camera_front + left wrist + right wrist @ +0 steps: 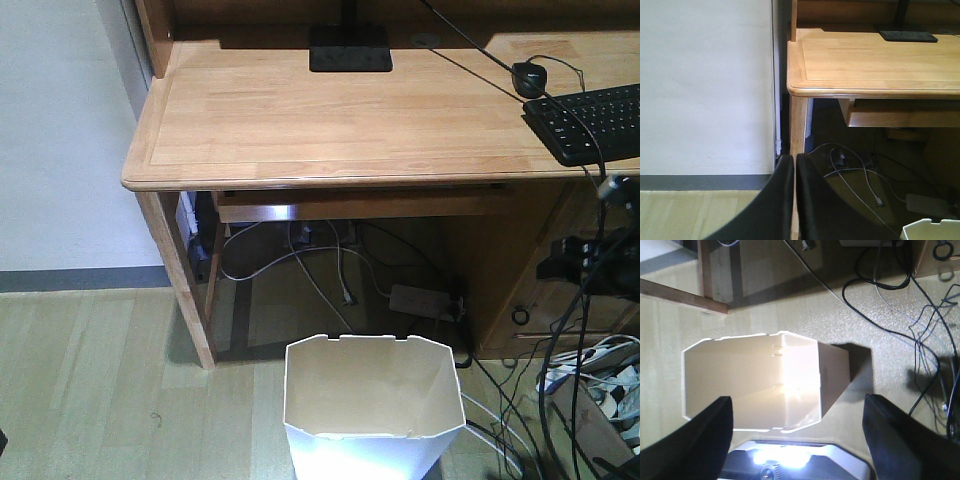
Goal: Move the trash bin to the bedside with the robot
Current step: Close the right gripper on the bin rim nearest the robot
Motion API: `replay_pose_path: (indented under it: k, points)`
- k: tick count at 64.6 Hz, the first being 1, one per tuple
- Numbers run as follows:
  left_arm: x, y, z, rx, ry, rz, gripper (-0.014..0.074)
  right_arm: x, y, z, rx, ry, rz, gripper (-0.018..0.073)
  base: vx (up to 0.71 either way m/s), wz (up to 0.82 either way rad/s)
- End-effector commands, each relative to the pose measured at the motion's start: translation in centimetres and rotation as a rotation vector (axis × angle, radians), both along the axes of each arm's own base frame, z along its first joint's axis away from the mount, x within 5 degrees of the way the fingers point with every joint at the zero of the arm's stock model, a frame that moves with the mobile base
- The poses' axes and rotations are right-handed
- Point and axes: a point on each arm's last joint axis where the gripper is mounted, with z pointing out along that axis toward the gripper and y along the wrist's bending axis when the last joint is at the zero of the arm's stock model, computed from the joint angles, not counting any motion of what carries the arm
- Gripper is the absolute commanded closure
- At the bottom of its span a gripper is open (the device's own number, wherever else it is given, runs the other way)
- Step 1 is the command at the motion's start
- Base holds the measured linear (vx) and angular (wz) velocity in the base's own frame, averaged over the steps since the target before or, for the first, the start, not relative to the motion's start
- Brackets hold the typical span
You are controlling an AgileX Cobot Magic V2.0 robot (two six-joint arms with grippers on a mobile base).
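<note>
The white trash bin (372, 400) stands upright on the floor in front of the wooden desk, its cream inside empty. In the right wrist view I look down into the trash bin (750, 385). My right gripper (797, 399) hangs open up and to the right of the bin, touching nothing. My left gripper (792, 197) is shut with nothing in it and points at the desk's left leg; the trash bin's rim (930, 229) shows at the bottom right of that view. The bedside is out of view.
The wooden desk (330, 120) carries a keyboard (590, 120) and a black stand base (349, 48). Loose cables (560, 400) and a power strip (425, 300) lie under it and to the bin's right. A white wall (705, 85) is at left.
</note>
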Motion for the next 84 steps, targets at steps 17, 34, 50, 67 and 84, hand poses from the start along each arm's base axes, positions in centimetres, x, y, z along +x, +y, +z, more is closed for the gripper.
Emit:
replay_pose_path:
  k: [17, 34, 50, 67, 84]
  points:
    - [0.3, 0.0, 0.4, -0.006, -0.052, -0.002, 0.0603, 3.4, 0.1, -7.4, -0.03, -0.01, 0.087, 0.0041, 0.0, 0.0]
    - [0.3, 0.0, 0.4, -0.006, -0.052, -0.002, 0.0603, 5.0, -0.4, -13.4, -0.028, 0.052, 0.125, 0.0041, 0.0, 0.0]
    - [0.3, 0.0, 0.4, -0.006, -0.052, -0.002, 0.0603, 6.9, 2.4, -17.6, -0.073, 0.073, 0.213, 0.0041, 0.0, 0.0]
    - [0.3, 0.0, 0.4, -0.006, -0.052, -0.002, 0.0603, 7.6, 4.4, -21.3, -0.08, 0.096, 0.279, 0.0041, 0.0, 0.0]
    - [0.3, 0.0, 0.4, -0.006, -0.052, -0.002, 0.0603, 7.3, 4.8, -24.9, -0.069, 0.133, 0.316, 0.0041, 0.0, 0.0]
